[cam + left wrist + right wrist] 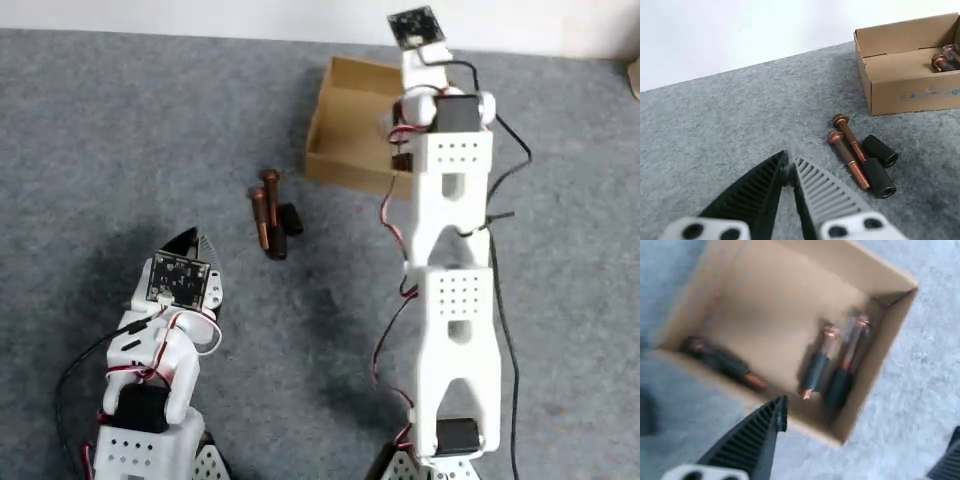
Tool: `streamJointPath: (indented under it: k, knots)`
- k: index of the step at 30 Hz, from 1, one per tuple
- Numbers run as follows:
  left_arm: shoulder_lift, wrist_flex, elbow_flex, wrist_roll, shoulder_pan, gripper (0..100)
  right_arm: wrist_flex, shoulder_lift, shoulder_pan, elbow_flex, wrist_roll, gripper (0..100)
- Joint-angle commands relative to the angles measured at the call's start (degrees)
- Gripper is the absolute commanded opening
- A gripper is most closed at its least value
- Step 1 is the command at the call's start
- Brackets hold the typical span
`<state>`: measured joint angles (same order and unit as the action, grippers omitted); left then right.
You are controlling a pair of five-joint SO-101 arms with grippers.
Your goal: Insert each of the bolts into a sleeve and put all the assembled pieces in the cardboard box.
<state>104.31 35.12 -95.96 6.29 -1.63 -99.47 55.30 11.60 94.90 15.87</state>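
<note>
Two coppery bolts (849, 159), black cylindrical sleeves (880, 150), felt (715, 125).

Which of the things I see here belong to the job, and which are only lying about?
Job:
- two loose bolts
- two black sleeves
- cardboard box
- three assembled pieces inside it
- left gripper, right gripper

Not the job:
- grey felt cover
- white wall
- arm cables

Two bolts (266, 215) lie side by side on the surface (120, 130), two sleeves (289, 217) just beside them; the cardboard box (340, 170) behind holds three assembled pieces (816, 367).
</note>
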Motion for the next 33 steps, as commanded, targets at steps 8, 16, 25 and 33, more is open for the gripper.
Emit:
streamJointPath:
  k: [8, 16, 25, 33]
  knots:
    - [0.2, -1.6, -0.8, 0.2, 0.4, 3, -1.8, -37.1, 11.2, -1.6, -12.3, 44.0]
    - [0.2, -1.5, -0.1, -0.2, 2.4, 3, -0.8, -65.5, 31.9, -51.3, -12.1, 44.0]
    - [0.2, -1.5, -0.1, -0.3, 2.6, 3, 33.0, -78.7, 32.0, -113.5, -12.1, 44.0]
    - [0.2, -1.6, -0.3, -0.3, 2.2, 3, 52.3, -69.3, 29.8, -124.1, -5.7, 44.0]
